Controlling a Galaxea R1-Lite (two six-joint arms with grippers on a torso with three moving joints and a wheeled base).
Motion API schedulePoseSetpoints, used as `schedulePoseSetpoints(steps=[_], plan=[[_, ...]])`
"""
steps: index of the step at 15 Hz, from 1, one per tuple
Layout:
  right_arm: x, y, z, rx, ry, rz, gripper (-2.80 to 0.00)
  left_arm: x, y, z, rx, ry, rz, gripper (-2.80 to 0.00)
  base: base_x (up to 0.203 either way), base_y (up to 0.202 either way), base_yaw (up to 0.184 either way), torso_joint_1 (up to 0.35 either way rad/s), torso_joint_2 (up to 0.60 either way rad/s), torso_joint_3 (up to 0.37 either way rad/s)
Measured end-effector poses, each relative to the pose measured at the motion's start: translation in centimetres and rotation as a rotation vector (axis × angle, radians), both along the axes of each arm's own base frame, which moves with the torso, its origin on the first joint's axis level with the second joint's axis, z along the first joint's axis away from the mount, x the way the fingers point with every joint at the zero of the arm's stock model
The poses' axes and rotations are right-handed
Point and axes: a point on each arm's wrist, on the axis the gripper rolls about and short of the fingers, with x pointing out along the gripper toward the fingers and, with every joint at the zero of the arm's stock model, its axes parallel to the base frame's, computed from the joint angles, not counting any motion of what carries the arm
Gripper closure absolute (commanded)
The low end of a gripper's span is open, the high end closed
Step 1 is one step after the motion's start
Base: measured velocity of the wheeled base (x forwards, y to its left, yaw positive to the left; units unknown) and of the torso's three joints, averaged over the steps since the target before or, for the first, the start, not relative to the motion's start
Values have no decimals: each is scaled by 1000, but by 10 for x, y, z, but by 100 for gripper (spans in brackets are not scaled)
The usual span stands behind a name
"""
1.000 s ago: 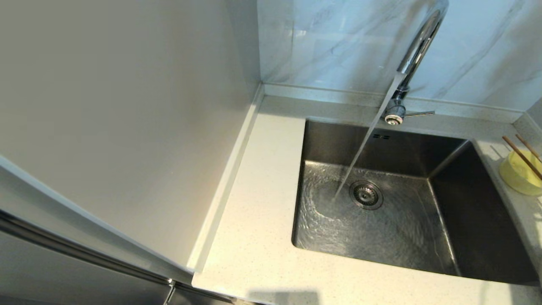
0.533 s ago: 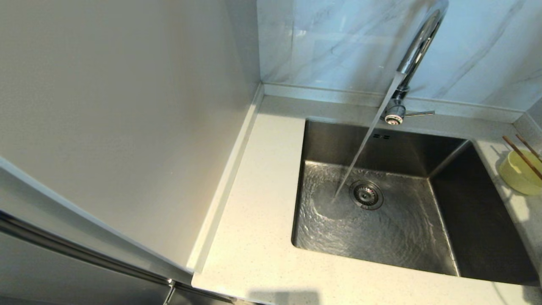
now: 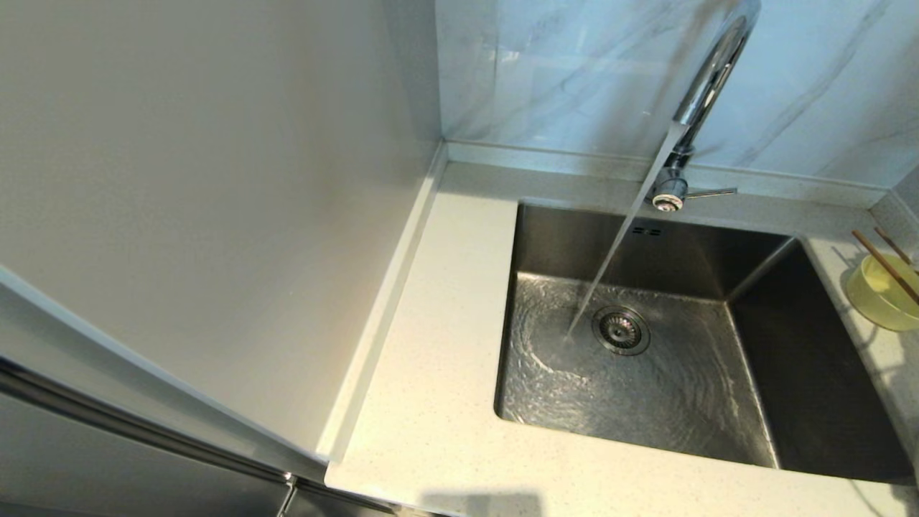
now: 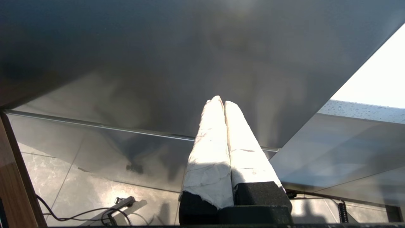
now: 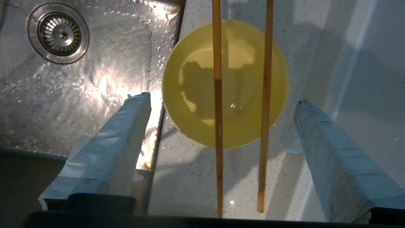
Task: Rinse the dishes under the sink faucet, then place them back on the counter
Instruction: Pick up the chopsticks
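Pastel yellow marks the bowl (image 3: 882, 292), which we see standing on the counter (image 3: 438, 402) just beside the sink (image 3: 646, 337), on the side away from the tall grey panel (image 3: 201, 215). The chopsticks (image 3: 884, 265) lie side by side across the bowl's rim, bridging it, their ends reaching past it over the speckled stone.

Water runs from the faucet (image 3: 707, 79) in a slanting stream and strikes the sink floor just beside the drain strainer (image 3: 620, 330), spreading in ripples around it. The lever handle (image 3: 707, 192) sticks out sideways from the faucet base at the sink's back edge.

We find our right gripper (image 5: 221, 104) hanging above the bowl with its taped fingers (image 5: 110, 152) spread wide, one over the sink's edge and the other over the counter beyond the bowl; the bowl and chopsticks (image 5: 218, 104) sit between them and nothing is grasped. Our left gripper (image 4: 220, 103) is parked away from the sink, out past the counter edge beside a grey cabinet face, its two white-wrapped fingers pressed together and empty.
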Motion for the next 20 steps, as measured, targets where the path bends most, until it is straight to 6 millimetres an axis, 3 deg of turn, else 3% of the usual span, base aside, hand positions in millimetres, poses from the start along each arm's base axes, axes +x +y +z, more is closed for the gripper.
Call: schedulePoseSetpoints(steps=[5, 13, 20], plan=[[-3, 2, -1, -25, 35, 5, -280, 0, 0, 0, 0, 0, 0, 0, 0, 0, 0, 0, 0, 0], [-30, 21, 1, -27, 235, -18, -280, 0, 0, 0, 0, 0, -1, 0, 0, 0, 0, 0, 0, 0], [-29, 3, -17, -143, 310, -49, -280, 0, 0, 0, 0, 0, 0, 0, 0, 0, 0, 0, 0, 0]])
